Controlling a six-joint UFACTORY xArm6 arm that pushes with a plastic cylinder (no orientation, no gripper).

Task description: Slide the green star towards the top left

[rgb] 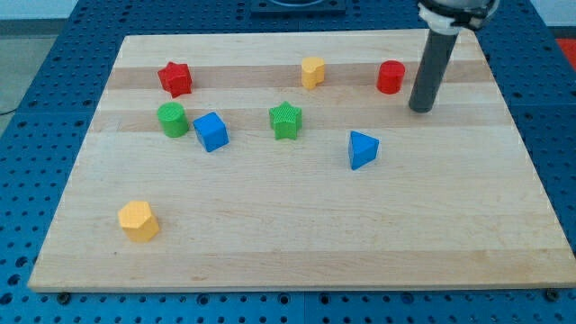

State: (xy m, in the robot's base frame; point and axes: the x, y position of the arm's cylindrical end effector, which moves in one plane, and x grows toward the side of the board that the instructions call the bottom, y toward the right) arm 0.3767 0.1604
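The green star (285, 121) lies near the board's middle, a little above centre. My tip (420, 108) stands at the view's upper right, far to the right of the star and just right of and below the red cylinder (391, 77). The rod rises from the tip to the view's top edge. The tip touches no block.
A red star (175, 78) lies at upper left, a green cylinder (172, 119) and a blue cube (211, 131) left of the green star. A yellow block (312, 72) lies above it, a blue triangle (362, 149) lower right, a yellow hexagon (139, 220) lower left. The wooden board (297, 243) rests on a blue perforated table.
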